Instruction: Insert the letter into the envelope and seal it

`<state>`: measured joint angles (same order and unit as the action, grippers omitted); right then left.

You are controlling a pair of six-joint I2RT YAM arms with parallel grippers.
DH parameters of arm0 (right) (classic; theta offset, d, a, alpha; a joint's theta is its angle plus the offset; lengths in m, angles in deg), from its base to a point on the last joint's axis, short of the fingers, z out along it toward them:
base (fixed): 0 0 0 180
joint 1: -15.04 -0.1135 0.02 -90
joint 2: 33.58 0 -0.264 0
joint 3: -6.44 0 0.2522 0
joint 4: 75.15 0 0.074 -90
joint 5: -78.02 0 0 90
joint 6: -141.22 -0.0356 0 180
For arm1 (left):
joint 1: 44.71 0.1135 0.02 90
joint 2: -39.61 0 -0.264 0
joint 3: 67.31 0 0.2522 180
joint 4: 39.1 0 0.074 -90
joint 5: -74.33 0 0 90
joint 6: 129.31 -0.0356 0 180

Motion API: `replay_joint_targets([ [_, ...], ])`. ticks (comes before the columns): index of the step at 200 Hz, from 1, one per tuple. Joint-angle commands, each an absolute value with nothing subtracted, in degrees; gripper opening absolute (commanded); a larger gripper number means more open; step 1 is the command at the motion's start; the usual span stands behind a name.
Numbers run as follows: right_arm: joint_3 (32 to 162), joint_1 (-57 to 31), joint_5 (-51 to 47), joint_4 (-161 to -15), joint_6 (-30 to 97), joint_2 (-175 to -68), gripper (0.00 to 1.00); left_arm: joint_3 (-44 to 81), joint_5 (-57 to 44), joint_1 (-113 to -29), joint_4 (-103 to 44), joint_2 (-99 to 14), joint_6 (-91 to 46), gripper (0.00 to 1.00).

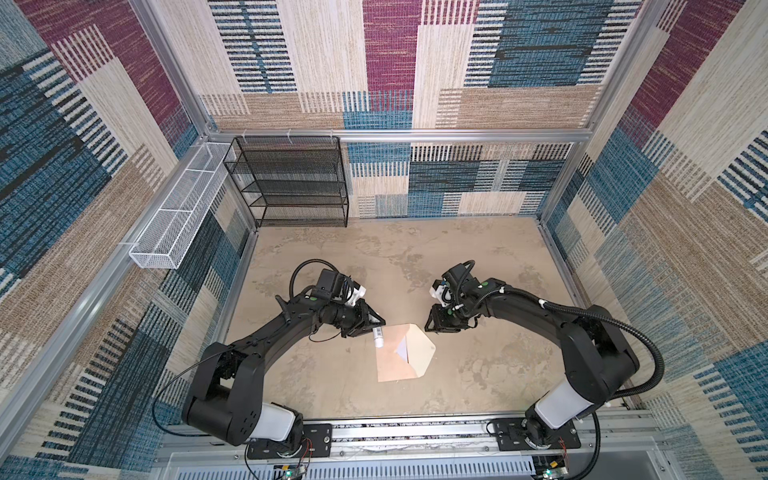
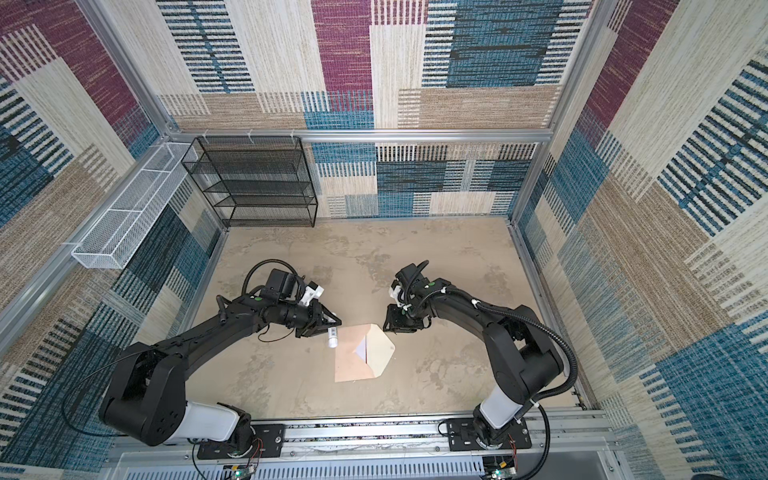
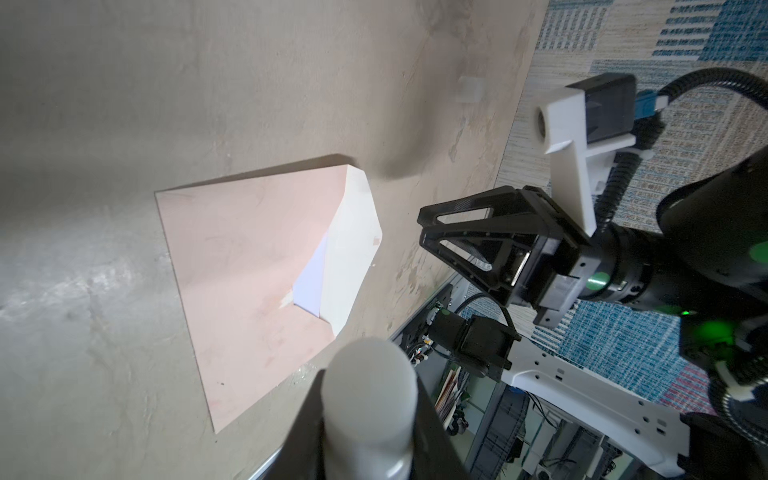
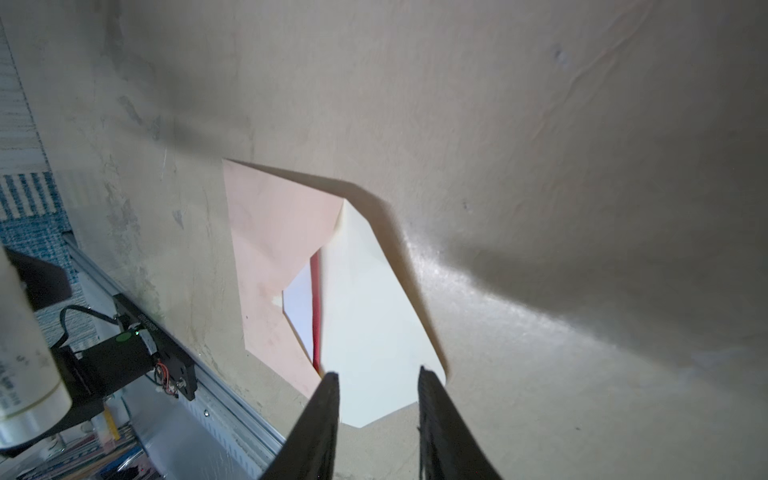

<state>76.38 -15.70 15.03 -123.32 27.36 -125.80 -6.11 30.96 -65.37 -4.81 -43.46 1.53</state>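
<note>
Right wrist, flat peach paper envelope (image 4: 274, 232), cream-lined

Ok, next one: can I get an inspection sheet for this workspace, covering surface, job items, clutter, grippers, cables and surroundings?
surface: mottled beige tabletop, stained, no spill seen.
job's things: peach-tan paper envelope lies on the table, its cream-lined pointed flap open; white card letter with a red edge shows partly inside the mouth.
clutter: small pale block at the table edge, unclear what.
grippers: left gripper shut on a white cylindrical tube; right gripper open, empty, near the flap's tip.
cables: black cable loop at each wrist, corrugated black conduit on the right arm; none on the envelope.
surroundings: black wire mesh shelf, white mesh basket, patterned woven wall panels.
</note>
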Motion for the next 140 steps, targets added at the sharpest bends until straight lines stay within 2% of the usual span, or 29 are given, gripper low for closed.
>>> replay_joint_targets([
  [1, 73.26, -15.55, 20.03, -115.12, 26.13, -123.91, 0.37, -7.3, 34.66, -65.95, -7.5, -45.33, -0.47, 0.0],
  [20, 70.97, -15.27, 19.58, -113.69, 26.12, -122.47, 0.41, -8.87, 34.26, -66.36, -8.04, -47.15, -1.45, 0.0],
  [46, 67.65, -14.67, 19.62, -112.2, 25.43, -121.23, 0.53, -9.88, 33.86, -66.69, -8.82, -49.45, -2.46, 0.0],
  [81, 64.58, -14.4, 19.95, -110.89, 24.9, -120.68, 0.63, -9.92, 33.71, -67.27, -8.52, -53.03, -3.83, 0.0],
  [140, 63.53, -13.7, 22.52, -110.21, 24.68, -121.72, 0.7, -10.23, 33.12, -67.37, -5.86, -57.8, -6.68, 0.0],
])
